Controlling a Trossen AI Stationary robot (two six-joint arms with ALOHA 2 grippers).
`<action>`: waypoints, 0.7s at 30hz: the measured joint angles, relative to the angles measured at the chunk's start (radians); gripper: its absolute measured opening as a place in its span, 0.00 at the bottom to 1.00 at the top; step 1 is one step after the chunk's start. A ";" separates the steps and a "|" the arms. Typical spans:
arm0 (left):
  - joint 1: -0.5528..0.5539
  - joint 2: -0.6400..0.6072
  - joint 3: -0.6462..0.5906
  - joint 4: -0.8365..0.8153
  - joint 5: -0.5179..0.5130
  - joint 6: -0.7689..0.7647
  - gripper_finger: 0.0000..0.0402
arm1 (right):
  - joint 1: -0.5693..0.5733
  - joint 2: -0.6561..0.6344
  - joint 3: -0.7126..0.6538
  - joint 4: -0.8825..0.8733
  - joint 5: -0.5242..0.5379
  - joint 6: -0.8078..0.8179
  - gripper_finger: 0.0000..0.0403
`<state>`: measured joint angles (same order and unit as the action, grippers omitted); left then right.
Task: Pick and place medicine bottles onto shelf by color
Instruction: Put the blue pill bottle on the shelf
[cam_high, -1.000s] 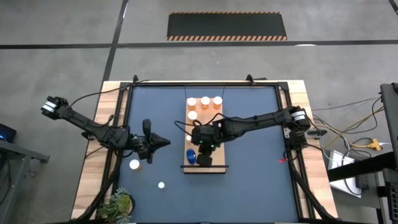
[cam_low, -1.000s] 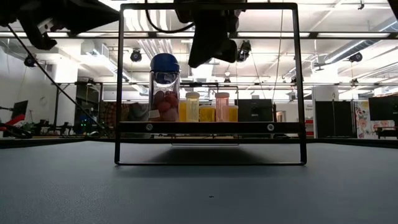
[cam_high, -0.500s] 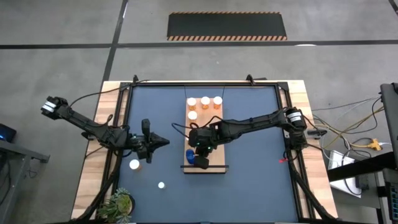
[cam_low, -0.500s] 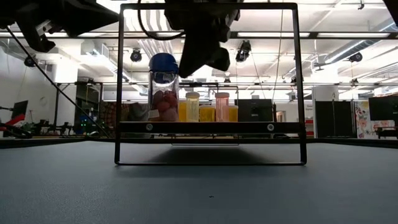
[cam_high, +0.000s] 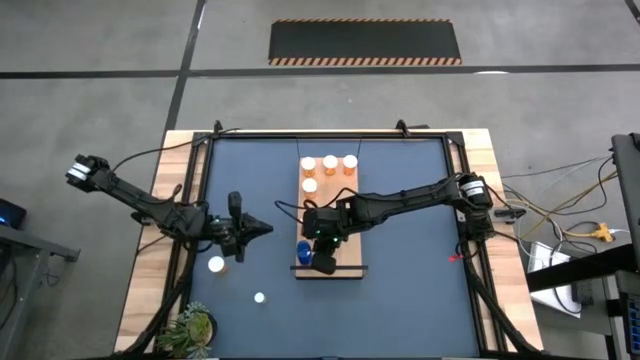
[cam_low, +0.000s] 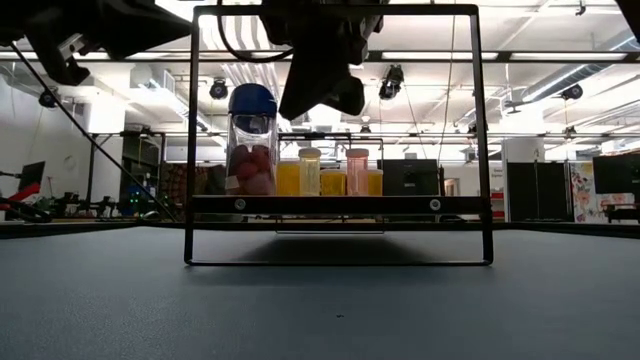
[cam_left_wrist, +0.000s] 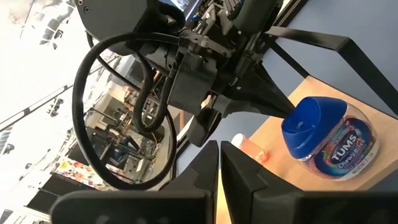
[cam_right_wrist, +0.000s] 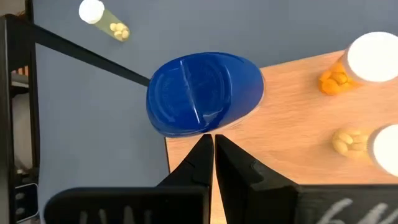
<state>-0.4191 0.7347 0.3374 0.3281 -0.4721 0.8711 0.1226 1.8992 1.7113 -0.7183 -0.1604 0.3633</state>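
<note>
A blue-capped clear bottle (cam_high: 303, 249) stands at the near left corner of the wooden shelf (cam_high: 345, 205) and is upright in the low view (cam_low: 250, 140). My right gripper (cam_high: 322, 258) is shut just right of it, above the shelf. Several orange bottles (cam_high: 329, 163) with white caps stand at the shelf's far end. My left gripper (cam_high: 240, 238) is shut and empty over the table, left of the shelf. Two small bottles (cam_high: 215, 264) (cam_high: 259, 297) lie on the table near it. My right gripper's shut fingertips (cam_right_wrist: 205, 144) meet the rim of the blue bottle's cap (cam_right_wrist: 208, 127) on the side toward the table's right, slanting down from above. The bottle stands on the shelf on its base, upright.
The shelf board rests on a black metal frame (cam_low: 190, 140) raised above the table. A green plant (cam_high: 188, 328) sits at the near left corner. A black frame runs along the table's edges (cam_high: 330, 137).
My right gripper has gone toward the table's left and a little toward its near edge, against the blue bottle. The bottle has slid toward the shelf's left edge and stayed upright.
</note>
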 joint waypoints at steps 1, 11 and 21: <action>0.000 0.003 0.000 -0.001 0.000 0.000 0.00 | 0.000 0.000 0.000 0.002 0.000 -0.004 0.02; 0.000 0.074 -0.002 -0.229 0.072 -0.055 0.00 | 0.000 -0.007 0.004 -0.023 -0.005 -0.015 0.02; 0.011 0.229 0.020 -0.145 0.219 -0.050 0.00 | -0.001 -0.010 0.012 -0.024 0.006 -0.037 0.02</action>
<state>-0.4084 0.9637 0.3576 0.1829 -0.2531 0.8215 0.1215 1.8889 1.7233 -0.7425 -0.1547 0.3264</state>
